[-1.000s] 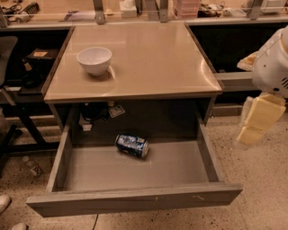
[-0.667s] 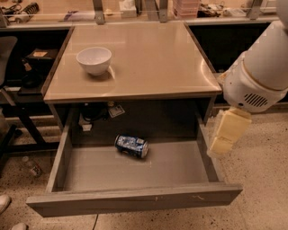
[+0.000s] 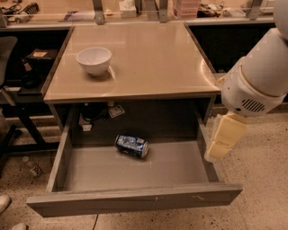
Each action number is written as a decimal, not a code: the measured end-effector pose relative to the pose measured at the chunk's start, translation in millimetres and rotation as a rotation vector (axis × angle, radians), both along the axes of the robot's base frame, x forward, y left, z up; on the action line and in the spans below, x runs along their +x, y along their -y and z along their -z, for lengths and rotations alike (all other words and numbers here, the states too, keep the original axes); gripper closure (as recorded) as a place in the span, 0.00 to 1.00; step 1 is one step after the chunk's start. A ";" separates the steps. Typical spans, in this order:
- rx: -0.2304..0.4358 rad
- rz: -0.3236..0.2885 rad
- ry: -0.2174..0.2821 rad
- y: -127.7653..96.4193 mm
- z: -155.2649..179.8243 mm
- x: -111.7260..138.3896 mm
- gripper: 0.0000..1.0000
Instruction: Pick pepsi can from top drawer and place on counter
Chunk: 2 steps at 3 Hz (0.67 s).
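Observation:
The pepsi can lies on its side on the floor of the open top drawer, near the back middle. The counter is the beige tabletop above the drawer. My gripper hangs from the white arm at the right, over the drawer's right wall, well to the right of the can and apart from it. It holds nothing.
A white bowl stands on the counter's left part. A dark chair and frame stand at the left. A shelf with clutter runs along the back. Speckled floor lies to the right of the drawer.
My arm and gripper have moved left from the right edge of view to the drawer's right wall. The can and bowl have not moved.

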<state>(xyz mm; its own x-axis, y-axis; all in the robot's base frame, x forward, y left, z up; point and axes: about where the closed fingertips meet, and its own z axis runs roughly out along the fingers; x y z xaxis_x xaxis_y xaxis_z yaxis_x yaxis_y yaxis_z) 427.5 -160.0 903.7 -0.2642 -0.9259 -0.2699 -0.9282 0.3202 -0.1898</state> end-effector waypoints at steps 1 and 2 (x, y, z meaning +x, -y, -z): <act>0.038 0.026 -0.025 -25.3 24.9 -8.0 0.00; 0.060 0.057 -0.062 -49.4 53.7 -13.2 0.00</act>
<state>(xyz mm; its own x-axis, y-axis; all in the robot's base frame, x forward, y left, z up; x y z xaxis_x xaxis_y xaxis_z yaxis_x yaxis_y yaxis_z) 414.3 -110.6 850.0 -0.3342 -0.8914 -0.3061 -0.9174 0.3822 -0.1111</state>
